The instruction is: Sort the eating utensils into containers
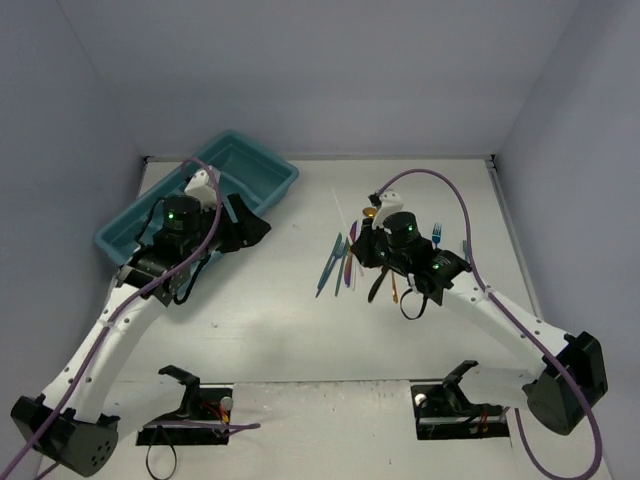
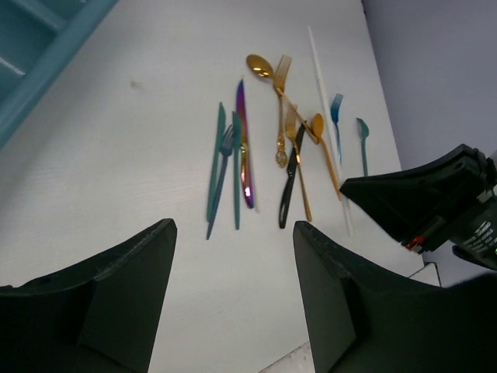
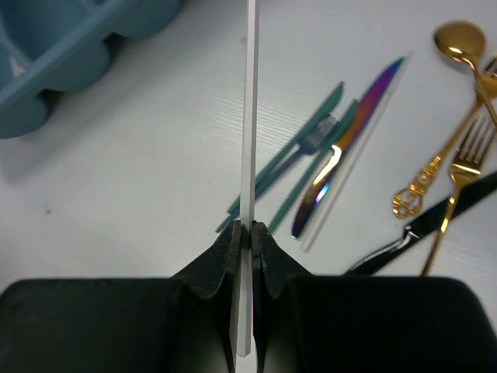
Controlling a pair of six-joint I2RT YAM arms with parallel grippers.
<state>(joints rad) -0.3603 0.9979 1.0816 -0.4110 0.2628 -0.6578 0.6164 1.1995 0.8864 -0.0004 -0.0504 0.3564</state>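
Several eating utensils lie together mid-table: teal pieces point(image 2: 216, 163), a purple knife point(image 2: 245, 148), a gold spoon point(image 2: 260, 66), a gold fork point(image 2: 282, 85) and a black piece point(image 2: 289, 190). A blue fork point(image 2: 336, 109) and a teal spoon point(image 2: 363, 132) lie further right. My right gripper point(image 3: 250, 229) is shut on a thin white stick point(image 3: 250, 116), above the pile point(image 1: 345, 258). My left gripper point(image 2: 233, 233) hangs open and empty over bare table beside the teal tray of containers point(image 1: 240, 165).
The tray's rim shows at the top left of the left wrist view point(image 2: 46, 39) and of the right wrist view point(image 3: 54, 47). A clear thin stick point(image 3: 365, 140) lies along the purple knife. Walls close in the table at back and sides.
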